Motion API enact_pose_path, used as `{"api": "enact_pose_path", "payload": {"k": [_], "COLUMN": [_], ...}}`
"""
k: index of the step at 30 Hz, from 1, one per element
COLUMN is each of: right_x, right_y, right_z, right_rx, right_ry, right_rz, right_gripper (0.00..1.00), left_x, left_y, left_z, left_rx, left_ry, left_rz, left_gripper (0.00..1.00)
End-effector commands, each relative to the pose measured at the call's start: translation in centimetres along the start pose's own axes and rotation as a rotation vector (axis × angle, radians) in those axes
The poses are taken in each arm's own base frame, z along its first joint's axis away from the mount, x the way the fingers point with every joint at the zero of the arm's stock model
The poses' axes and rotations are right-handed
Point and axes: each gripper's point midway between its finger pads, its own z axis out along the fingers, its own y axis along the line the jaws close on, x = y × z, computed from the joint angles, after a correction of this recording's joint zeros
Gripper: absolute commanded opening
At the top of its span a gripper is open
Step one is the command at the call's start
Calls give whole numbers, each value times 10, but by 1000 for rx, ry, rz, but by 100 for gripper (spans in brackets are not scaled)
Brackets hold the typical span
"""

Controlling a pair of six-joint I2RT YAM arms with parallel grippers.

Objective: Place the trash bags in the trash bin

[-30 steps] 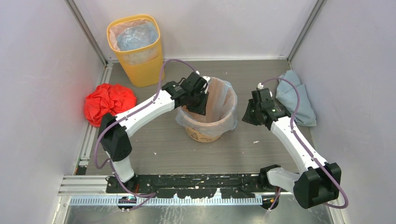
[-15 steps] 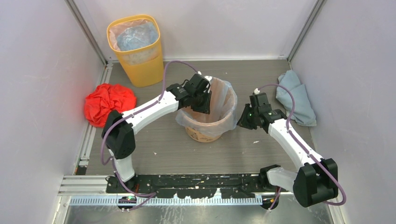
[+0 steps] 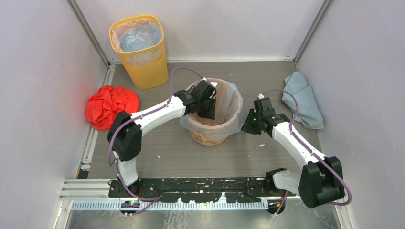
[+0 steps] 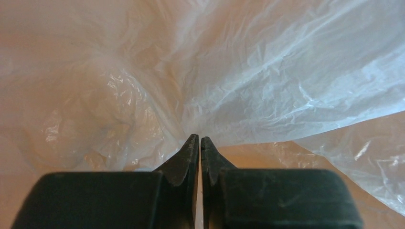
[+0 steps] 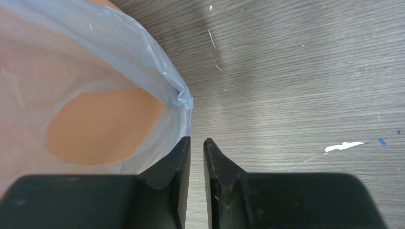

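Observation:
The trash bin (image 3: 208, 137), a round orange bucket, stands mid-table, lined with a clear trash bag (image 3: 235, 102) folded over its rim. My left gripper (image 3: 208, 110) reaches down inside the bin. In the left wrist view it (image 4: 199, 138) is shut, and the bag's film (image 4: 267, 81) creases toward its tips. My right gripper (image 3: 247, 125) sits low outside the bin's right side. In the right wrist view it (image 5: 197, 140) stands narrowly open with bare table between the jaws, and the bag's hanging edge (image 5: 143, 52) brushes the left finger (image 5: 177, 152) over the orange wall (image 5: 100, 126).
A taller yellow bin (image 3: 143, 69) with its own liner stands at the back left. A crumpled red bag (image 3: 111, 105) lies by the left wall. A blue-grey bag (image 3: 301, 102) lies by the right wall. White specks dot the wood-grain table (image 5: 296, 71).
My left gripper has pushed further right and deeper into the bin and closed its jaws. My right gripper has slid nearer and lower beside the bin, away from the blue-grey bag.

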Motion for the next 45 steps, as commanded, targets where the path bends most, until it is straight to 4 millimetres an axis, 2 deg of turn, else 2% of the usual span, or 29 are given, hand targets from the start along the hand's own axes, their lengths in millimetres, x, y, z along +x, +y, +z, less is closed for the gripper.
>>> {"api": "enact_pose_path", "payload": {"k": [1, 3, 6, 9, 12, 14, 19, 23, 27, 31, 45], "right_x": [-12, -13, -16, -18, -19, -20, -26, -31, -34, -36, -31], "right_y": [10, 10, 12, 13, 13, 13, 15, 17, 19, 19, 12], "right_z": [3, 2, -1, -2, -3, -4, -7, -9, -13, -14, 10], "right_rx": [-39, -40, -44, -43, -44, -43, -38, -42, -50, -49, -28], "right_ry": [-47, -47, -61, -64, -66, -72, -90, -103, -120, -131, -114], "right_rz": [8, 7, 8, 4, 3, 2, 0, 3, 3, 5, 19], "right_gripper": [23, 22, 23, 24, 24, 24, 24, 24, 30, 33, 33], "left_x": [-10, -10, -11, -13, -13, -11, -4, 2, 10, 18, 30], "left_y": [-11, -11, -15, -22, -25, -26, -31, -36, -33, -30, -26], "left_z": [4, 5, 3, 0, -6, -8, -7, 1, 11, 23, 49], "left_rx": [41, 42, 66, 92, 95, 85, 68, 70, 60, 55, 65], "left_ry": [-45, -43, -44, -46, -52, -50, -55, -51, -38, -25, -7], "left_rz": [-6, -6, -5, -3, 5, 14, 48, 65, 71, 72, 67], "left_gripper": [6, 7, 16, 19, 18, 14, 10, 5, 0, 0, 0]}}
